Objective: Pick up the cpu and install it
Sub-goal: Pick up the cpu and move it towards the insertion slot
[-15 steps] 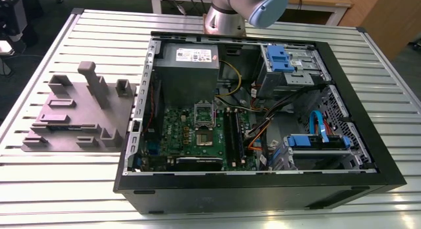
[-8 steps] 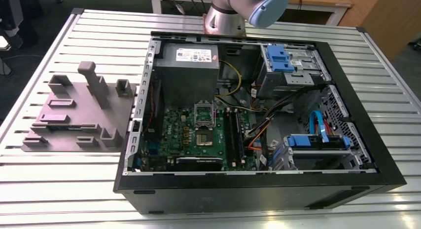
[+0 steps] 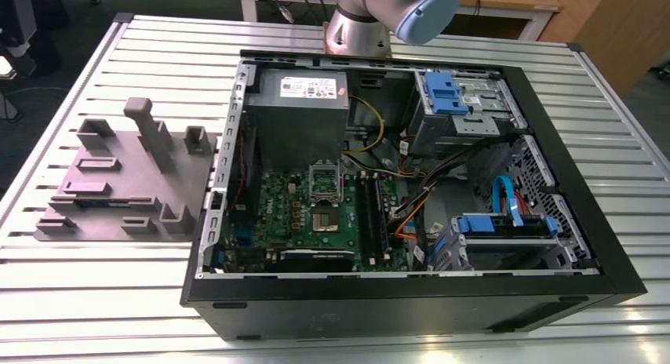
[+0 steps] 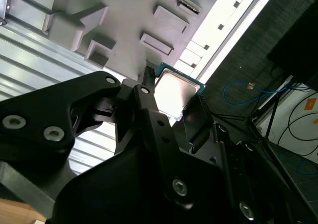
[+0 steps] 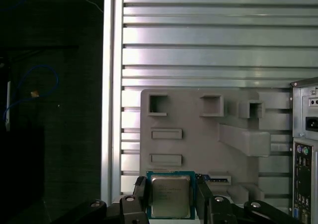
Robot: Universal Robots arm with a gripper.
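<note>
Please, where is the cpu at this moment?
In both wrist views the cpu is gripped in the pincer, held over an edge of the grey fixture that lies on the slatted table.

The computer case (image 3: 419,305) lies open on the surface (image 3: 105,301). The fixture (image 3: 125,183) stands on the surface, to the exterior view's left of the case. Inside the case, the motherboard (image 3: 298,215) lies nearer the camera than the power supply (image 3: 304,93). In both wrist views, the cpu (image 5: 170,194) (image 4: 175,90) sits clamped between the fingers (image 5: 204,196) (image 4: 149,102), over the fixture.
</note>
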